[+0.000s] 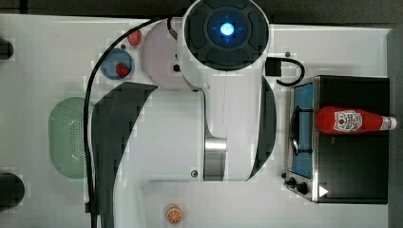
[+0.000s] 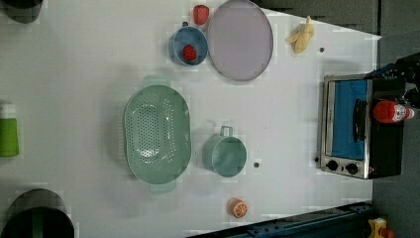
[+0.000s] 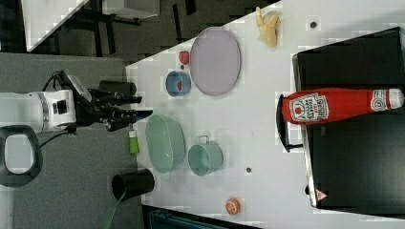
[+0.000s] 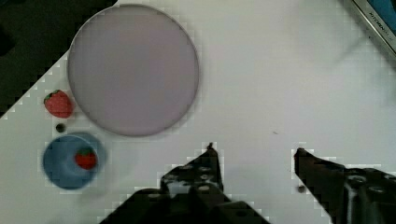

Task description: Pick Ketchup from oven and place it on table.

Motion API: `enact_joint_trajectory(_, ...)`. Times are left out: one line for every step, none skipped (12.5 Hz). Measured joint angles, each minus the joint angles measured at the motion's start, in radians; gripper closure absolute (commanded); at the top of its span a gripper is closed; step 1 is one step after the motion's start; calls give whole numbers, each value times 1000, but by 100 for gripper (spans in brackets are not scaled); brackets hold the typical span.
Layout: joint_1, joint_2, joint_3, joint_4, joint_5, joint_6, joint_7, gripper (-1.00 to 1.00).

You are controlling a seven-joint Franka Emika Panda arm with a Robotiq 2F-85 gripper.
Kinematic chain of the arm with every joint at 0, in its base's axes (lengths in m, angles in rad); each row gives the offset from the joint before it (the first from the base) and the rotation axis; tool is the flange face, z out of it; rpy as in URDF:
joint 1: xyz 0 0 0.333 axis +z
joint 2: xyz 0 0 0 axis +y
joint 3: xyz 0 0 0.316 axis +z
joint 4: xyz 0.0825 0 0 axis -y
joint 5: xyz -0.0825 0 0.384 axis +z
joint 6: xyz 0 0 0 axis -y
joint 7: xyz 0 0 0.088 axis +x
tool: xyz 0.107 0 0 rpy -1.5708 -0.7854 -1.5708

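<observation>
Gripper point(image 4: 254, 156) hangs wide open and empty over the table point(image 4: 280, 84); approach step, seemingly: next, reach the ketchup point(image 1: 351, 119) atop the oven point(image 1: 354, 156)

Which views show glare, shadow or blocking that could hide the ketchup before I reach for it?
Top view: the arm's bright blue light glares and its body hides much of the table, but the ketchup on the oven shows plainly. Left view: the bottle sits near the frame edge against a dark background. Right view: evenly lit, label legible. Wrist view: open claw over white tabletop, soft shadows.
</observation>
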Motion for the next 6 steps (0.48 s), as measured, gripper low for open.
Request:
enact_joint_trajectory(1, -55, -10, -52, -5, -72, 0, -58)
enact_joint_trajectory(1, -127, -28, -108, -7, -138, 6, -80)
enact_joint_trajectory(-12, -195, -40, -139, -15, -148, 20, -99)
enact_joint_trajectory(-26, -248, -49, -136, -16, -142, 27, -100)
enact_joint_trajectory(-29, -289, -64, -125, -16, -143, 28, -100)
enact_joint_trajectory(-32, -314, -76, -102, -17, -150, 32, -100)
